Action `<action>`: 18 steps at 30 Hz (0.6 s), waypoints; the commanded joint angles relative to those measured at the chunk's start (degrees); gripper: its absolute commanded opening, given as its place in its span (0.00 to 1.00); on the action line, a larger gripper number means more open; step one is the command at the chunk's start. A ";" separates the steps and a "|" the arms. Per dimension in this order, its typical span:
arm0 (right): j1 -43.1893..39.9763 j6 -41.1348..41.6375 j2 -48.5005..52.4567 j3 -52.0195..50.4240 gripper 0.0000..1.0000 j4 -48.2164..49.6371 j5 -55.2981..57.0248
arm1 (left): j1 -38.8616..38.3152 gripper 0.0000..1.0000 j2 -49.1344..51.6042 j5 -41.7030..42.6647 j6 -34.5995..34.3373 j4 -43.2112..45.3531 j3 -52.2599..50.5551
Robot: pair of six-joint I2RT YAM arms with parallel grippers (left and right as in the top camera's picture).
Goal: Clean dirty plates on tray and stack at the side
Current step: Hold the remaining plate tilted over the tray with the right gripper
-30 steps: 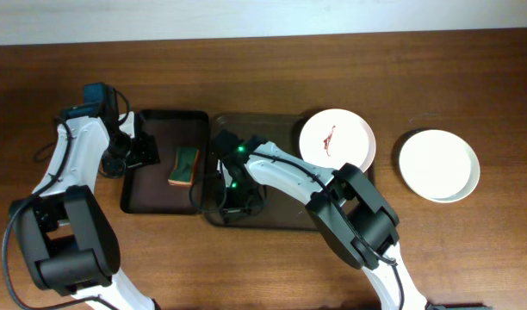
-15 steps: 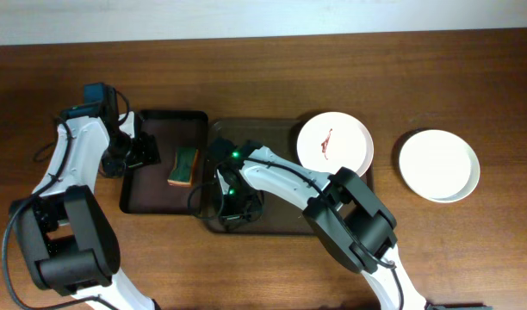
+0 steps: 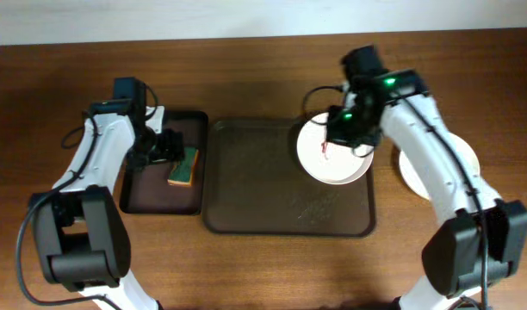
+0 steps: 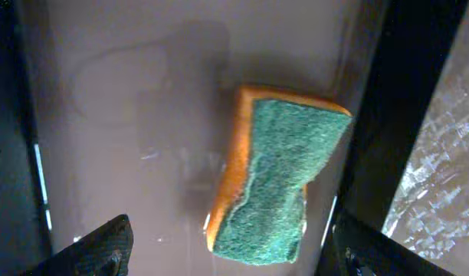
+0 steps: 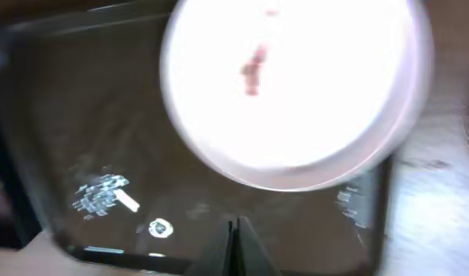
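Left gripper (image 4: 242, 247) hangs spread wide over the small black tray (image 3: 151, 196), one finger on each side of the sponge (image 4: 277, 180), which lies green side up and slightly askew. Right gripper (image 5: 234, 238) hovers above the smeared plate (image 5: 296, 84), its fingers looking pressed together with nothing between them, though the wrist view is blurred. That plate sits at the far right corner of the big brown tray (image 3: 263, 176), its rim overhanging the tray edge, with the red streak near its centre. A clean plate (image 3: 412, 172) rests on the bench (image 3: 272, 267) to the right, partly behind the arm. We judge the step to be taking up the sponge. To do it well, we would turn the wrist to square the fingers with the sponge's long sides, drop low and pinch the orange body, not the scrub face. The plate may tip on that rim, so we would steady it before wiping.
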 commanded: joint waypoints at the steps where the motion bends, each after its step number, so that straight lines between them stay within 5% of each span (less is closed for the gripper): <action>1: -5.57 -2.05 -0.96 -3.39 0.05 -1.99 0.61 | -0.48 0.82 -2.14 -0.48 1.18 0.07 0.76; 4: -9.77 -2.93 -1.97 -10.67 0.06 0.13 -0.63 | -0.48 0.82 -2.14 -0.48 1.18 0.07 0.76; 11: -13.22 -6.99 -2.43 -19.04 0.35 9.09 -1.40 | -0.48 0.82 -2.14 -0.44 1.14 -0.13 0.76; 18: -13.22 -6.14 -1.97 -27.80 0.35 26.62 0.35 | -0.48 0.82 -2.14 -0.46 1.14 -0.17 0.76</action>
